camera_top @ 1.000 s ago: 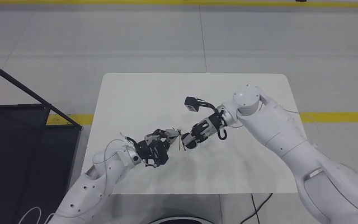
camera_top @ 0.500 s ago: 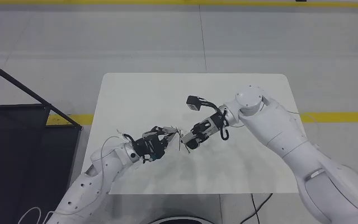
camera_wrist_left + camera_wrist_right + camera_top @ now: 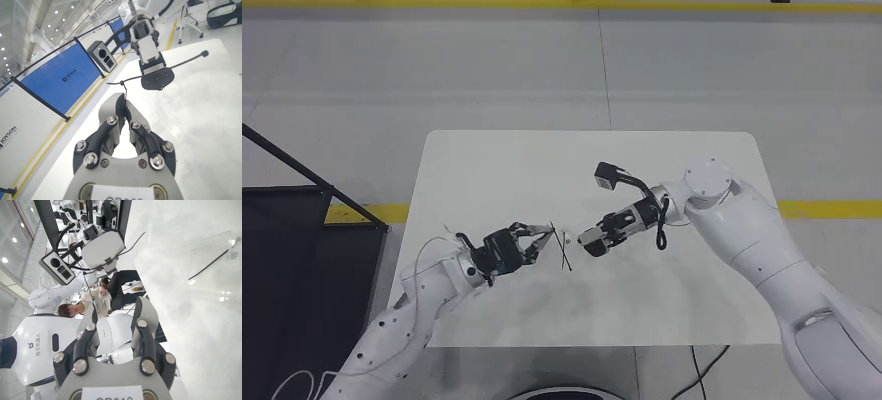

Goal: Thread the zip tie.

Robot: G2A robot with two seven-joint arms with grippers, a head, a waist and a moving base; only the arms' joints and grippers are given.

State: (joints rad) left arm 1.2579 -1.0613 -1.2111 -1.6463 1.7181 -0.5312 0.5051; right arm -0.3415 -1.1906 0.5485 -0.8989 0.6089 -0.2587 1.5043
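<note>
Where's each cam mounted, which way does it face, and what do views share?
Top view: above the arms, looking down at the table; both pincers show.
Left wrist view: on the left wrist, looking along the left pincer, shut on the zip tie, toward the right pincer.
Right wrist view: on the right wrist, looking past its open pincer at the left pincer.
Shared: table in all; each wrist view shows the other pincer.

The left arm and right arm wear glossy white rounded shells with black cables. The left gripper and right gripper show grey fingers, black linkages and silver screws.
</note>
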